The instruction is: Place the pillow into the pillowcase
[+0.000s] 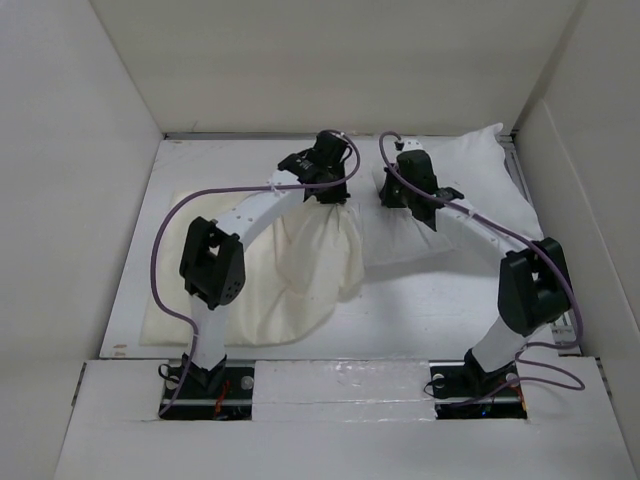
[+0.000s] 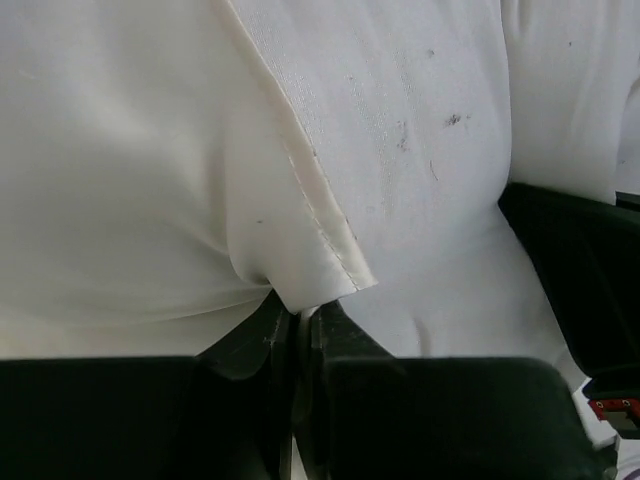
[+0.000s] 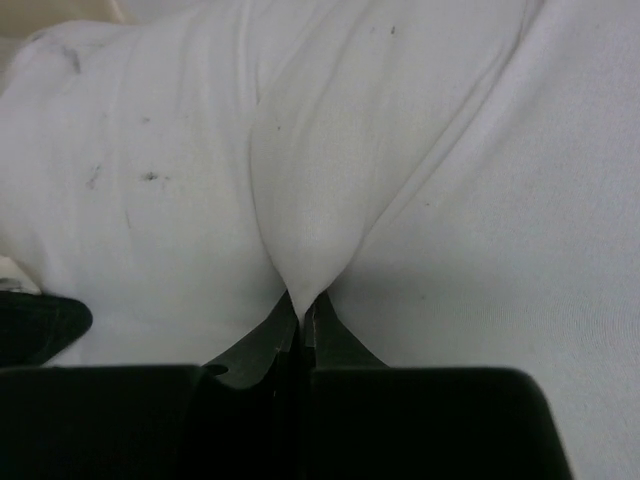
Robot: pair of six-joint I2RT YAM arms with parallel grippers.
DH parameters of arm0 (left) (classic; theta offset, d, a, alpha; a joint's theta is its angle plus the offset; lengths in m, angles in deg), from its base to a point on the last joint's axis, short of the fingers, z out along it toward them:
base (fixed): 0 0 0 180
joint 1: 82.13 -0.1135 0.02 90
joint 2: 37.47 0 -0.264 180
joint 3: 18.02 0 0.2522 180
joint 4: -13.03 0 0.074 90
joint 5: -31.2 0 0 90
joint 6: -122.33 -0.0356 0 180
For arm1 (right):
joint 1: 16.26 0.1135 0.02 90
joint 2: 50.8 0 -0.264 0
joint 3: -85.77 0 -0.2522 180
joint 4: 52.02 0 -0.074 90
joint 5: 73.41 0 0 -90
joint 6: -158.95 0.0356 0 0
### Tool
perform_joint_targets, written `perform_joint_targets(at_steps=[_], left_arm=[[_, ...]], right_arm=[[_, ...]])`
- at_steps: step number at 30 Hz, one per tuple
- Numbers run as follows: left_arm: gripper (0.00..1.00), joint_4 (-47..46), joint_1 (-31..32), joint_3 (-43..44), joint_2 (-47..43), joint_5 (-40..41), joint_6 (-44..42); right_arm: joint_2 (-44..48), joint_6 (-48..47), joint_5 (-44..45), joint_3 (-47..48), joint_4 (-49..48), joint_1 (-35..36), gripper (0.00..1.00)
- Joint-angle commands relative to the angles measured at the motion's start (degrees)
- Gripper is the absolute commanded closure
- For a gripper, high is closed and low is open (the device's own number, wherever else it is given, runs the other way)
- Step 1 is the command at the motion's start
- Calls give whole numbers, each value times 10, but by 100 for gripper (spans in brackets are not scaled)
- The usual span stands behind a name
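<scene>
The cream pillowcase (image 1: pixel 300 270) lies at the left of the table, its right end lifted into a peak. My left gripper (image 1: pixel 328 198) is shut on that end; in the left wrist view the left gripper (image 2: pixel 305 310) pinches the stitched hem of the pillowcase (image 2: pixel 130 200). The white speckled pillow (image 1: pixel 480 190) lies at the back right, right next to the lifted hem, and shows in the left wrist view (image 2: pixel 430 150). My right gripper (image 1: pixel 400 200) is shut on the pillow's near left part; in the right wrist view the right gripper (image 3: pixel 300 310) pinches a fold of the pillow (image 3: pixel 480 220).
White enclosure walls (image 1: pixel 90 150) close in the table on the left, back and right. Both grippers are close together near the back middle. Purple cables (image 1: pixel 165 250) loop beside each arm. A white ledge (image 1: pixel 340 375) runs along the near edge.
</scene>
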Motion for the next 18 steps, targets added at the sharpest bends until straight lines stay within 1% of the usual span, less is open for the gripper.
perform_joint_targets(at_steps=[1,2,3,4,5,6,7,8,9,10,12,13,14,15,18], left_arm=[[100,43,6,37,-9,-1,-6],[100,52,6,57,-9,-1,-12],[100,64,13,111,-3,-1,-19],[100,92,13,145,8,-9,-27],[100,108,13,183,22,-41,-50],[99,128,5,270,59,-62,-61],[99,171,-7,316,81,-80,-69],[97,192,-14,363,103,-117,-77],[97,209,-22,434,123,-137,-92],[97,219,-38,435,138,-155,-92],[97,180,-52,387,118,-197,-92],[97,168,-52,343,97,-197,-92],[97,161,-52,330,90,-197,-92],[99,161,-44,323,90,-197,-97],[100,172,0,323,108,-190,-117]], right_arm=[[23,-6,-133,-24,1,10,100],[30,-6,-175,-24,-7,10,100],[38,-13,-198,-24,-13,17,100],[59,-13,-217,-29,-28,17,100],[72,-7,-235,-29,-28,17,100],[85,-7,-236,-29,-28,17,100],[112,2,-236,-23,-28,17,100],[126,7,-236,-23,-28,22,100],[140,7,-236,-16,-28,22,100],[154,7,-236,-16,-28,22,100],[192,13,-241,-16,-28,35,100],[203,13,-241,-16,-33,41,100],[221,13,-241,-16,-33,48,100],[229,13,-236,-21,-39,55,100],[243,27,-156,-37,-53,82,100]])
